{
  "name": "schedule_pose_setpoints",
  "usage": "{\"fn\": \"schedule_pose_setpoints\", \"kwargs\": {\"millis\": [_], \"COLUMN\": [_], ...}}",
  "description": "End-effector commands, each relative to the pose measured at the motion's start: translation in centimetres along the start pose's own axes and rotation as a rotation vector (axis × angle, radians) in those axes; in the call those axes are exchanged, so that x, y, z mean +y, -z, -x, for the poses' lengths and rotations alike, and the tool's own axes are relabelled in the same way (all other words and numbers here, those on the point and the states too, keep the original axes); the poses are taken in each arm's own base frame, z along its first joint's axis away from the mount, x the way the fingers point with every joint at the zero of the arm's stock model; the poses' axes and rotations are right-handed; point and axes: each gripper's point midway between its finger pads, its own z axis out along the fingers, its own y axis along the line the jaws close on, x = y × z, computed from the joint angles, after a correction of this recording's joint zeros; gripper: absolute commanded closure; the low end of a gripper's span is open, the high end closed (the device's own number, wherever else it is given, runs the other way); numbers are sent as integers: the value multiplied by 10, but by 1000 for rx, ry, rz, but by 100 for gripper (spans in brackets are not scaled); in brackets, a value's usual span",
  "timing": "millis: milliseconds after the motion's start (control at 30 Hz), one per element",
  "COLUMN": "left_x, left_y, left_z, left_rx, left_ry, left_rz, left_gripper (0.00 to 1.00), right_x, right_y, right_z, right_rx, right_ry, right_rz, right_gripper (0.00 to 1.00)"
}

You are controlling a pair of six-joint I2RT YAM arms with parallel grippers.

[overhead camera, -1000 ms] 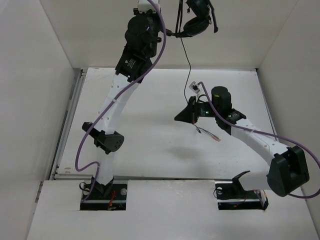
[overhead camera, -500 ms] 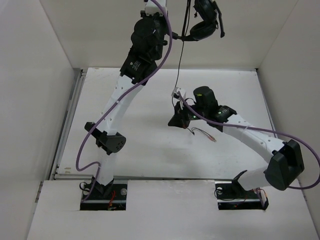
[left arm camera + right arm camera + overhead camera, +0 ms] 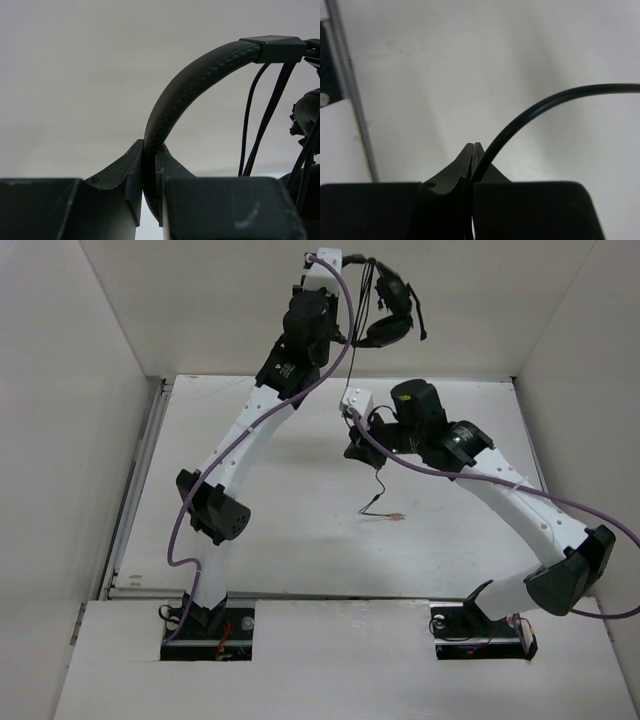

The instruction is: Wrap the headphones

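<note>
High over the far side of the surface (image 3: 280, 530), the left jaws are clamped on the headphones (image 3: 385, 328) by their band (image 3: 190, 80). The right jaws pinch the cable (image 3: 600, 89). A hard pull could make it slip out or snap.

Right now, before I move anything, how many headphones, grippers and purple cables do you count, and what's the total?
Headphones: 1
Grippers: 2, the left gripper and the right gripper
Purple cables: 2
Total: 5
</note>
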Motion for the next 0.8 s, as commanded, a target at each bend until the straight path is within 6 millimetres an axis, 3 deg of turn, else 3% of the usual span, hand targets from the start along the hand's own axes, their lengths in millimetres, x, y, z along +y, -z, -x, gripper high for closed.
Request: {"fn": "schedule_pose_setpoints", "kwargs": {"millis": [0, 133, 267, 467, 767], "left_x": [5, -1, -9, -15, -12], "left_y": [-9, -7, 6, 32, 65], "left_z": [-23, -64, -92, -119, -145], "left_rx": [2, 78, 145, 229, 341], "left_ry": [-18, -90, -136, -203, -277], "left_rz": [28, 11, -24, -80, -164], "left_gripper": [99, 99, 99, 99, 99], "right_x": [-31, -72, -109, -154, -199], "right_y": [37, 77, 111, 151, 201], "right_z": [17, 28, 34, 34, 53], "right_rx": [77, 170, 243, 377, 457], "right_ry": [209, 376, 469, 586, 688], "right_rz": [-153, -351, -530, -757, -1019], "right_gripper": [98, 98, 98, 99, 99]}}
